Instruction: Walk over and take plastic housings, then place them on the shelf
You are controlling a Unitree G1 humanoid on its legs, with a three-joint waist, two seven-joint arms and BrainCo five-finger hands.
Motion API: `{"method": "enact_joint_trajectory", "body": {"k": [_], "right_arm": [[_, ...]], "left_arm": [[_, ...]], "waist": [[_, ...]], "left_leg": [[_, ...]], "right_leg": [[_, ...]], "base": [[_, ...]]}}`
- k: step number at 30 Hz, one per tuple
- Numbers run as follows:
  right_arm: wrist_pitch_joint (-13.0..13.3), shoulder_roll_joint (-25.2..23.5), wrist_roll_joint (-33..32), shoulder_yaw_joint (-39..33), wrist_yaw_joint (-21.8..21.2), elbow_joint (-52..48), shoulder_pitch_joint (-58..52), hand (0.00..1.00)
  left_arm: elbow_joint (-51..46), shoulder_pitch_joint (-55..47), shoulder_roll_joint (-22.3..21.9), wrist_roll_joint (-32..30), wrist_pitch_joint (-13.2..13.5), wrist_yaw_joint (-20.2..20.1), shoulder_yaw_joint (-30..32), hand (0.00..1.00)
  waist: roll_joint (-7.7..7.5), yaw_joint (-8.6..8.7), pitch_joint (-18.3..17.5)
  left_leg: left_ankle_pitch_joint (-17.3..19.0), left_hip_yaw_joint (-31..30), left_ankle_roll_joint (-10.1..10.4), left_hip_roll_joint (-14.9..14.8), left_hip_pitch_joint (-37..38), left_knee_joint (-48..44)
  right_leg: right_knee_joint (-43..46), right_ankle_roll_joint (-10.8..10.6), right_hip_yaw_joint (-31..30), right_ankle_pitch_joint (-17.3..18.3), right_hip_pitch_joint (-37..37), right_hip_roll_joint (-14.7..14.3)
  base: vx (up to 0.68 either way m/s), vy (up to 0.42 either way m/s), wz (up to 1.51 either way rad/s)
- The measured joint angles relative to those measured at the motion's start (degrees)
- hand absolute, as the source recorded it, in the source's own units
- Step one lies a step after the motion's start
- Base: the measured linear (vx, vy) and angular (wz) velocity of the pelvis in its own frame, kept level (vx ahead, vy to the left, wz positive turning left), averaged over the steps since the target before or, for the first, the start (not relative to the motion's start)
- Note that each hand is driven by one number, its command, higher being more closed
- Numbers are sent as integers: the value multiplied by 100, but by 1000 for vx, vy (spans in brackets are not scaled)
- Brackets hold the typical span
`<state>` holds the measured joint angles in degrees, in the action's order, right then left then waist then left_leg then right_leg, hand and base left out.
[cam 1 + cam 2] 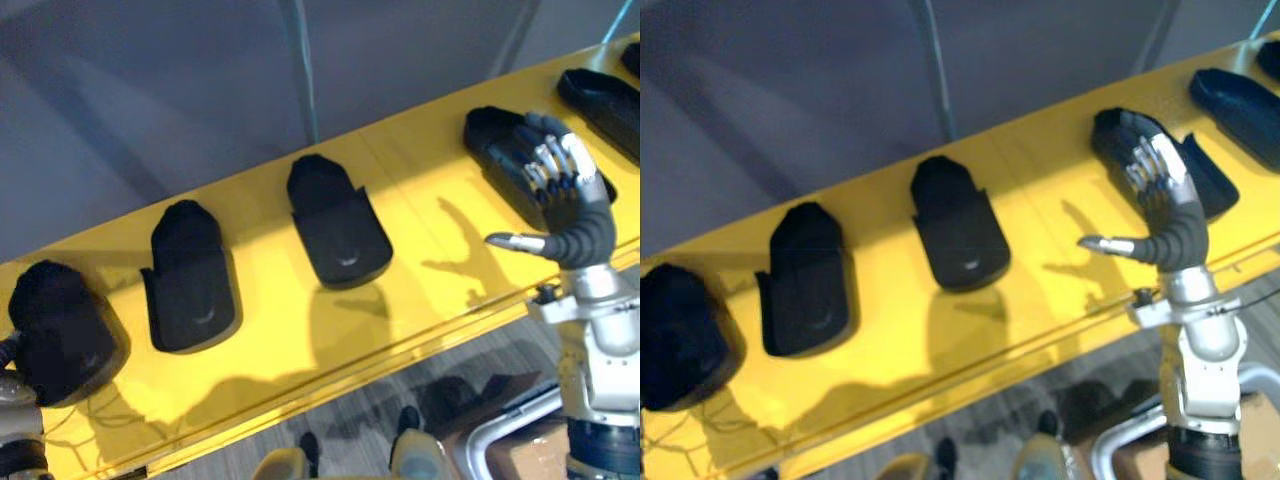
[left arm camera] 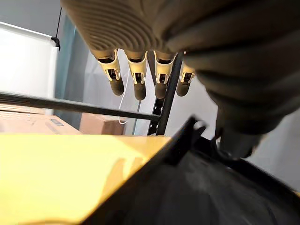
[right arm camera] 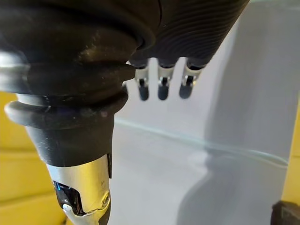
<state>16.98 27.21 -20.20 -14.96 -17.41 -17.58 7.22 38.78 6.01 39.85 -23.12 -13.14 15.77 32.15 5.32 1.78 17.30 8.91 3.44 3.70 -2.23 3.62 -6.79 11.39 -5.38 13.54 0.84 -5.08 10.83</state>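
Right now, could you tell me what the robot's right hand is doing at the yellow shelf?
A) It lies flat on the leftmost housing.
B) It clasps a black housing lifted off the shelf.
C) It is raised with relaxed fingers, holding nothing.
C: the right hand is raised over the shelf by a black housing that lies on it, with its fingers relaxed and nothing in its grasp.

A row of black plastic housings (image 1: 335,225) is laid, spaced apart, along the yellow shelf (image 1: 260,330).
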Motion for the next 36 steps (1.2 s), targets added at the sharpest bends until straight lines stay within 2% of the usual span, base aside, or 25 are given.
{"method": "enact_joint_trajectory", "body": {"k": [5, 6, 7, 8, 9, 12, 14, 16, 18, 19, 21, 23, 24, 25, 26, 30, 33, 36], "right_arm": [[23, -7, -1, 123, -42, 3, 2, 0], [56, -8, 0, 260, -43, 6, 2, 0], [63, -8, 0, 297, -43, 6, 2, 0], [77, -15, 4, 453, -39, 6, 4, 0], [90, -20, 16, 581, -31, 8, 4, 0], [289, -68, 21, 887, 0, 14, 37, 0], [498, -204, -12, 1106, -21, 13, 82, 0], [563, -341, -158, 1350, -130, 13, 198, 0], [571, -463, -191, 1640, -165, 15, 370, 0], [570, -619, -280, 1944, -199, 25, 494, 0], [568, -781, -277, 2206, -212, 51, 574, 0], [564, -954, -264, 2439, -202, 126, 662, 0], [563, -1057, -261, 2499, -195, 238, 727, 0], [561, -1097, -260, 2516, -195, 293, 752, 0], [552, -1167, -262, 2536, -208, 351, 779, 0], [552, -1283, -441, 2688, -510, 353, 793, 0], [518, -1365, -649, 3026, -652, 377, 921, 0], [506, -1515, -819, 3317, -670, 704, 1150, 0]], "left_arm": [[-97, 84, -14, 39, -345, 355, 2, 0], [-176, 91, -13, 57, -358, 617, 6, 0], [-194, 93, -13, 57, -358, 661, 7, 0], [-298, 128, -13, 61, -349, 874, 14, 0], [-371, 207, -13, 75, -279, 1098, 13, 0], [-768, 331, -11, 267, 190, 1779, 15, 0], [-1317, 325, -28, 473, 702, 2256, 14, 0], [-1829, 304, -124, 536, 1100, 2511, 28, 0], [-2398, 305, -456, 647, 1416, 2583, 33, 0], [-2827, 269, -868, 756, 1683, 2565, 13, 0], [-3215, 131, -1222, 921, 1848, 2411, -108, 0], [-3826, -207, -1665, 1255, 2000, 1849, -368, 0], [-4187, -428, -1937, 1600, 2058, 1360, -553, 0], [-4305, -504, -2039, 1715, 2058, 1148, -610, 0], [-4466, -643, -2216, 1965, 2052, 770, -722, 0], [-4665, -913, -2663, 2627, 2048, 4, -1100, 0], [-4764, -1047, -2903, 2967, 2044, -274, -1423, 0], [-4808, -1058, -2977, 3002, 2055, -398, -1757, 0]], "waist": [[-6, 18, 29], [-7, 15, 29], [-7, 14, 29], [-8, -9, 28], [-8, -43, 28], [-25, -106, 19], [-43, -117, 9], [-70, -212, -12], [-80, -281, -71], [-106, -350, -172], [-158, -473, -299], [-258, -614, -405], [-336, -747, -483], [-358, -779, -496], [-384, -812, -511], [-408, -913, -583], [-431, -947, -615], [-450, -1003, -681]], "left_leg": [[73, -29, -22, -16, -91, -170], [74, -39, -23, -22, -89, -170], [74, -43, -23, -21, -88, -170], [74, -56, -23, -24, -84, -173], [74, -77, -22, -27, -79, -178], [74, -169, -22, -35, -70, -193], [74, -308, -21, -38, -57, -223], [73, -347, -21, -46, -43, -237], [73, -464, -20, -41, -51, -257], [71, -599, -18, -37, -54, -260], [69, -696, -14, -31, -68, -256], [57, -881, 7, -20, -70, -257], [42, -988, 31, -15, -91, -250], [37, -1031, 40, -13, -87, -251], [25, -1119, 56, -6, -86, -251], [-36, -1302, 123, 11, -180, -222], [-130, -1392, 170, -5, -177, -145], [-218, -1432, 187, -17, -174, -51]], "right_leg": [[10, 5, 31, 3, 12, 3], [10, 4, 38, 3, 23, 8], [10, 4, 42, 3, 26, 8], [8, 4, 53, 2, 40, 8], [0, 3, 72, 2, 65, 6], [-54, -1, 188, -3, 172, 5], [-155, -14, 346, -17, 344, 6], [-222, -21, 397, -33, 421, -4], [-304, -26, 531, -48, 539, -2], [-400, -33, 677, -53, 664, -9], [-494, -36, 795, -57, 753, -31], [-624, -35, 993, -57, 931, -54], [-675, -33, 1070, -55, 980, -68], [-698, -33, 1121, -55, 1018, -72], [-706, -17, 1190, -45, 1076, -71], [-730, -1, 1315, -35, 1128, -71], [-734, 0, 1402, -34, 1163, -86], [-770, 17, 1533, -24, 1242, -100]], "base": [[-16, 1, 3], [-15, 4, 3], [-14, 2, 4], [-12, -2, 5], [-12, -5, 10], [-6, -9, 18], [5, -10, 30], [5, -8, 19], [15, -15, 30], [38, -29, 47], [44, -27, 39], [42, -30, 44], [28, -29, 39], [35, -34, 45], [26, -13, 31], [-28, -7, 26], [-36, -24, 18], [-63, -26, 24]]}}
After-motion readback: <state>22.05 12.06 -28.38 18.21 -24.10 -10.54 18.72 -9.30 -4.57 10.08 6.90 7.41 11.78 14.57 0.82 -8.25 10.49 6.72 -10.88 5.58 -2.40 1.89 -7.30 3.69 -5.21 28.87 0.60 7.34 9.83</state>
